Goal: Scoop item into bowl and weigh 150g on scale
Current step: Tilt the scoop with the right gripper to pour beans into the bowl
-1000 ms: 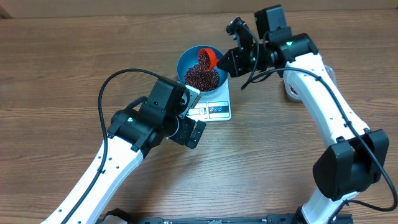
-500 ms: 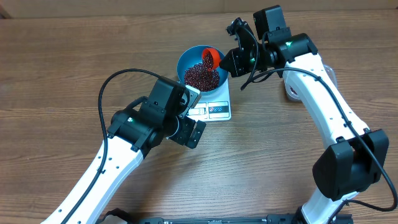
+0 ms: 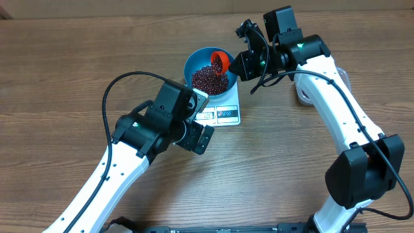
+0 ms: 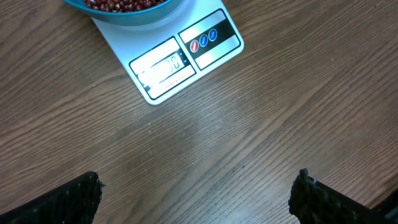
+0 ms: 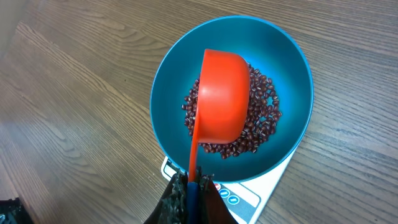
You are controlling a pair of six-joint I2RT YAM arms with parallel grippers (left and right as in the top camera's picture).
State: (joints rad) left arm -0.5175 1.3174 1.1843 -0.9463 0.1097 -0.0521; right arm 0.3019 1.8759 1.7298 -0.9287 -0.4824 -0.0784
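The blue bowl stands on the white scale and holds a heap of dark red-brown beans. My right gripper is shut on the handle of an orange scoop. The scoop is held over the bowl's right side. In the right wrist view the scoop is turned over, its rounded back up, above the beans in the bowl. My left gripper hovers open in front of the scale's display, its fingers wide apart over bare wood.
A pale container shows partly behind my right arm, right of the scale. The left arm reaches in from the front left and the right arm from the front right.
The scoop has shifted slightly right. The left arm has not moved.
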